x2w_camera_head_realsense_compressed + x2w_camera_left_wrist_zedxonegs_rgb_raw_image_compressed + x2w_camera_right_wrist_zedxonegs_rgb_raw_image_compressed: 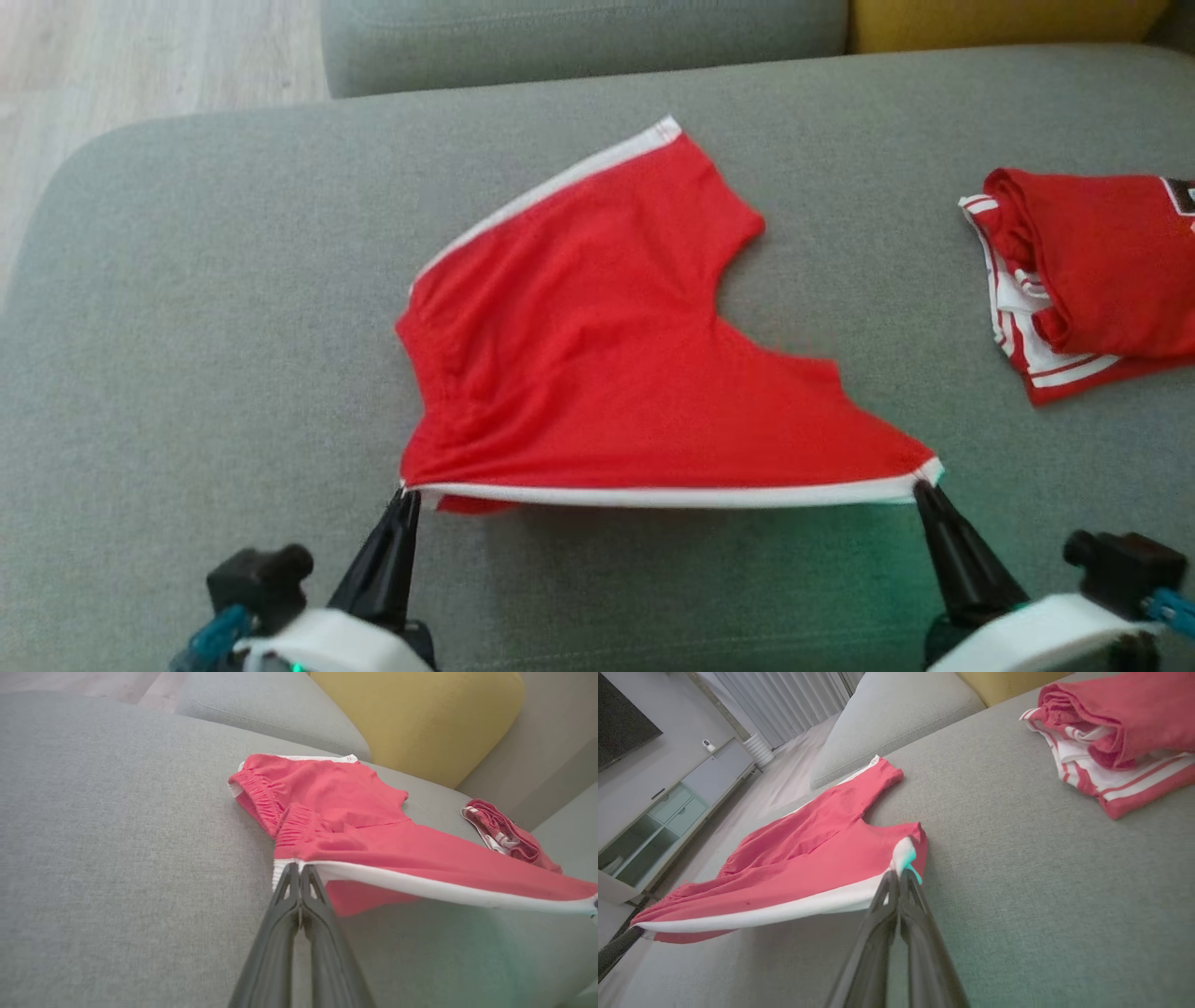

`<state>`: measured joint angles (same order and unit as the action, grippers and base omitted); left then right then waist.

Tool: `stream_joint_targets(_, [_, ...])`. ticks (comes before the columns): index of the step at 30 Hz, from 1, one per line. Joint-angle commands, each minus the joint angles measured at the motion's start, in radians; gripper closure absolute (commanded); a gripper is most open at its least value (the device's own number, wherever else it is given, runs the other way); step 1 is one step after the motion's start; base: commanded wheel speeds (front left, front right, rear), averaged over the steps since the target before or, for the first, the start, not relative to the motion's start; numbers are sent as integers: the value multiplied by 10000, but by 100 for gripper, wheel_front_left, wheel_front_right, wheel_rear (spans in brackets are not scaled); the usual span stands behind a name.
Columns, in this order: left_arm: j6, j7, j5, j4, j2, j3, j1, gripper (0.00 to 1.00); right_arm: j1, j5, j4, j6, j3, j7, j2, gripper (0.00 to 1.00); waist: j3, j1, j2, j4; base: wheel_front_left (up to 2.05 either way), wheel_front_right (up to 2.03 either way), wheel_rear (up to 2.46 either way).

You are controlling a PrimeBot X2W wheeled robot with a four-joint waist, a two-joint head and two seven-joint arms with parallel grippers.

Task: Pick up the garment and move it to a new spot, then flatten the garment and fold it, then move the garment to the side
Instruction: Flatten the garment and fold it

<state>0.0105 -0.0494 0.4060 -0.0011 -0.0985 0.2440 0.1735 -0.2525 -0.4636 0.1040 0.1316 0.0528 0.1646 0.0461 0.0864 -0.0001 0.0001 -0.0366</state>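
Observation:
The garment (607, 355) is a pair of red shorts with white side stripes, spread on the grey sofa seat (233, 327). Its near white-striped edge is lifted and pulled taut between my two grippers. My left gripper (407, 495) is shut on the garment's near left corner, by the elastic waistband (299, 826). My right gripper (924, 490) is shut on the near right corner, at the leg hem. In the left wrist view the left gripper (299, 865) pinches the white stripe of the garment (364, 812). The right gripper (899, 873) pinches the white corner of the garment (822, 844).
A second red and white garment (1083, 280) lies bunched at the seat's right side, also seen as red and white cloth (1111, 742). A grey back cushion (579, 37) and a yellow cushion (420, 714) stand behind. Wooden floor (140, 56) lies at the far left.

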Motion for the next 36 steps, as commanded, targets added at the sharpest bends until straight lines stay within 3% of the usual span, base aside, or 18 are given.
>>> stream_joint_targets(1, [136,132,-27,-760,-232,-430,-95,100,81,136,872,-9,-67,317,102,100,-46,1,-1,39,0,0,0])
stream_joint_targets(7, [211,932,47,-1562,-354,-257,-138,100,305,421,1695,-9,-287,1039,50,100,111,1,-1,164,0,0,0])
stream_joint_targets(14, [-10,1258,166,-1175,-437,-270,-1447,100,2270,508,855,-9,-39,1044,45,100,968,1,-1,412,0,0,0])
stream_joint_targets(25, [-857,928,606,846,-212,-182,-4968,100,7343,443,-2478,-9,480,507,888,100,3095,1,-1,1293,0,0,0])
stream_joint_targets(36, [-1226,435,1078,3396,231,410,-7691,100,10948,52,-6574,-9,1346,-475,1373,100,3816,1,-1,2082,0,0,0])
